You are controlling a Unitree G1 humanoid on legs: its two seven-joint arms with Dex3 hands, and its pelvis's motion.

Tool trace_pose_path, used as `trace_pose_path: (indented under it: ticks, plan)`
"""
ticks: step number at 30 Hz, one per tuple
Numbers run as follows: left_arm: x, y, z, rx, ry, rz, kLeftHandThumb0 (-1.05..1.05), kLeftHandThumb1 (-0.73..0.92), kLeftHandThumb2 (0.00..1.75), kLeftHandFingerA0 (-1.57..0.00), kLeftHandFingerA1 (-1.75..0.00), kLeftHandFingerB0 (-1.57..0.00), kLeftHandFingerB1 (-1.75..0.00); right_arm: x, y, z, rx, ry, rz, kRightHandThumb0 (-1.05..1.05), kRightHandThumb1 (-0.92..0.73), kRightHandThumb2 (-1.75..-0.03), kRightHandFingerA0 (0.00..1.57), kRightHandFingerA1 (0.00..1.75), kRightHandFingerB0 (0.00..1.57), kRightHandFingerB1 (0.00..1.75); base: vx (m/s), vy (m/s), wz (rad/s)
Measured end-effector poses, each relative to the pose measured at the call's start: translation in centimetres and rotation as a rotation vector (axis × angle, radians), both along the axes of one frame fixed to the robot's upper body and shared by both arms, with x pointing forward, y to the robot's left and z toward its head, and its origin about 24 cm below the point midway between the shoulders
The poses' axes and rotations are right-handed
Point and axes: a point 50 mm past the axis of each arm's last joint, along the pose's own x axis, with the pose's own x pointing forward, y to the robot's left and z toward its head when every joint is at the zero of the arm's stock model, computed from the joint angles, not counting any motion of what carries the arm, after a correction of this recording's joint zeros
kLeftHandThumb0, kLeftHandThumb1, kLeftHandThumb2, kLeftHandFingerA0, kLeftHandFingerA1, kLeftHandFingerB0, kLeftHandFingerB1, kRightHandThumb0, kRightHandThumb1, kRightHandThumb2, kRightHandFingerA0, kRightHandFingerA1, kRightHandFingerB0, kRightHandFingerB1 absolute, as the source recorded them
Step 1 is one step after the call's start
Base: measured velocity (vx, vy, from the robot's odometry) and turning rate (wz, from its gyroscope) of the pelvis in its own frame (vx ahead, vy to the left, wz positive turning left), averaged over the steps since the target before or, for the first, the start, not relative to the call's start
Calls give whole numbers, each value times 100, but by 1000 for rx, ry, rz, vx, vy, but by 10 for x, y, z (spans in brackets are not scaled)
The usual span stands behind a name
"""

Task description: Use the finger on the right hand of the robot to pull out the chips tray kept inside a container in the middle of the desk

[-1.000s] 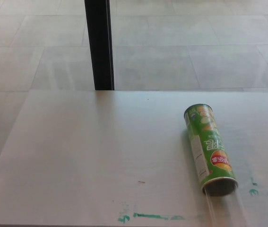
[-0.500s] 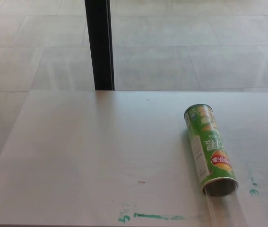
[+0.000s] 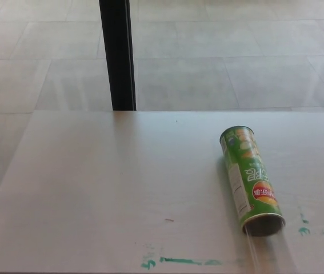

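Since the earlier frame the whole picture has slid a little to the left, so the camera has turned and nothing on the desk has itself moved. The floor [image 3: 219, 63] of pale tiles fills the top of the view, from about 10 to 2 o'clock, with grout lines faint in the glare. The desk [image 3: 104, 182], pale and plain, takes up the lower half; its near edge and right side are cut off by the frame. A black post [image 3: 117, 54] stands upright beyond the desk's far edge at about 11 o'clock, its top cut off and its foot hidden behind the desk. The can [image 3: 251, 180] lies on its side on the desk at about 4 o'clock from the picture's centre, right of the middle, its closed end toward 12 and its open mouth toward 6. The mouth is dark and whether a tray sits within cannot be made out; a faint clear strip [image 3: 255, 254] seems to run from the mouth toward the bottom edge, too dim to be sure of. The can's label is green with a red oval logo and white characters, too blurred to read. Green smears [image 3: 179, 261] mark the desk at 6 o'clock, and smaller ones [image 3: 304, 230] lie just right of the mouth. Neither hand is in view, so nothing holds or touches the can.
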Motion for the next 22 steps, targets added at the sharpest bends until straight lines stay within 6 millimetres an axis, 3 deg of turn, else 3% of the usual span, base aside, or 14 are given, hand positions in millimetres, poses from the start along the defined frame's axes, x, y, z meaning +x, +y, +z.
trace_pose_path:
  ticks: [2, 4, 7, 8, 9, 10, 12, 13, 14, 15, 16, 17, 20, 22]
  plan:
    - [-1, 1, -2, -5, 9, 9, -69, 81, 65, -41, -49, -34, -32, -9, -12, -16, 57, 3, -53, -41, -74, -65, 75, 166, 40, 105, 0, 0, 0]
    - [-3, 3, -5, -10, 20, 20, -69, 81, 65, -40, -49, -32, -32, -18, -20, -31, 105, 7, -99, -44, -75, -62, 66, 137, 32, 95, 0, 0, 0]
    - [-7, 5, -9, -19, 42, 40, -69, 79, 65, -46, -53, -38, -35, -36, -32, -59, 195, 7, -186, -41, -75, -63, 60, 148, 26, 116, 0, 0, 0]
    - [-8, 6, -10, -22, 50, 47, -70, 76, 63, -45, -56, -40, -37, -41, -35, -69, 225, 6, -214, -44, -83, -63, 52, 117, 23, 104, 0, 0, 0]
    - [-9, 7, -12, -25, 57, 53, -69, 61, 100, -39, -64, -31, -51, -46, -37, -76, 248, 6, -237, -39, -81, -62, 58, 115, 30, 104, 0, 0, 0]
    - [-11, 8, -14, -29, 68, 63, -71, 78, 64, -41, -62, -36, -40, -52, -39, -86, 278, 4, -267, -35, -78, -60, 57, 113, 34, 104, 0, 0, 0]
    - [-17, 10, -19, -39, 97, 87, -73, 78, 63, -42, -61, -36, -38, -65, -43, -107, 347, -6, -333, -33, -77, -61, 56, 97, 33, 91, 0, 0, 0]
    - [-20, 11, -22, -43, 114, 99, -73, 77, 64, -40, -58, -36, -36, -72, -44, -117, 381, -9, -364, -40, -77, -62, 67, 91, 27, 60, 0, 0, 0]
    - [-21, 12, -22, -44, 120, 104, -71, 77, 63, -34, -56, -32, -35, -74, -44, -121, 392, -11, -376, -27, -73, -74, 50, 92, 0, 57, 0, 0, 0]
    - [-26, 14, -27, -50, 154, 124, -72, 78, 64, -32, -55, -28, -34, -85, -43, -140, 449, -16, -431, -31, -53, -100, 53, 81, 7, 55, 0, 0, 0]
    - [-28, 15, -29, -52, 167, 130, -72, 78, 64, -32, -55, -28, -34, -88, -43, -146, 466, -18, -449, -31, -53, -100, 53, 81, 7, 55, 0, 0, 0]
    - [-33, 17, -33, -58, 196, 144, -73, 77, 63, -33, -59, -29, -37, -95, -41, -159, 506, -22, -487, -36, -70, -65, 54, 105, 12, 60, 0, 0, 0]
    - [-45, 19, -43, -74, 269, 180, -75, 77, 63, -37, -61, -31, -37, -113, -32, -192, 610, -46, -586, -45, -76, -68, 74, 147, 46, 93, 0, 0, 0]
    - [-51, 20, -47, -81, 305, 200, -76, 76, 63, -37, -61, -31, -37, -122, -26, -209, 667, -61, -641, -49, -78, -66, 69, 135, 51, 79, 0, 0, 0]
